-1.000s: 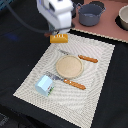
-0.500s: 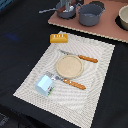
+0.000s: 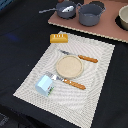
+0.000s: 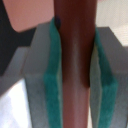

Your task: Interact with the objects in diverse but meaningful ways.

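Note:
In the wrist view my gripper [image 4: 75, 75] is shut on the reddish-brown sausage stick [image 4: 75, 45]. Its green pads [image 4: 50, 80] press the stick from both sides. The gripper does not show in the exterior view. There the yellow-orange bread loaf [image 3: 58, 38] lies at the far corner of the woven placemat [image 3: 100, 75]. The pale blue carton-shaped block [image 3: 45, 83] stands on the mat's near part, toward the exterior view's left. I cannot make out the small white-and-blue piece.
A round tan plate [image 3: 68, 66] sits mid-mat between a wooden-handled knife [image 3: 80, 57] and fork [image 3: 67, 81]. Two grey pots [image 3: 91, 13] and a bowl [image 3: 122, 17] stand on a wooden board [image 3: 107, 31] at the back.
The arm, seen at the top of the exterior view a second ago over the bread and pots, has left that view. The objects on the mat have not moved.

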You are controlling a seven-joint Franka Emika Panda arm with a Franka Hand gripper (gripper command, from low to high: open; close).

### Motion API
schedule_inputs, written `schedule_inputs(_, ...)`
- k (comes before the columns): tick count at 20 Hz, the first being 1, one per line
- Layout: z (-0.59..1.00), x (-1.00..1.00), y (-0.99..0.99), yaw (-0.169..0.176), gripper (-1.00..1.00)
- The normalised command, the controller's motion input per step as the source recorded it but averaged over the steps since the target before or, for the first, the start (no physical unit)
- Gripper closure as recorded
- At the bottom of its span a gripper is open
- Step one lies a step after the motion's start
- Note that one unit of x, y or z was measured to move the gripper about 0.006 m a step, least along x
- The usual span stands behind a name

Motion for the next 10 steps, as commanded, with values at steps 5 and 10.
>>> schedule_inputs(5,-0.42,-0.37,0.34,0.0,1.0)
schedule_inputs(10,-0.37,-0.07,0.12,-0.001,1.0)
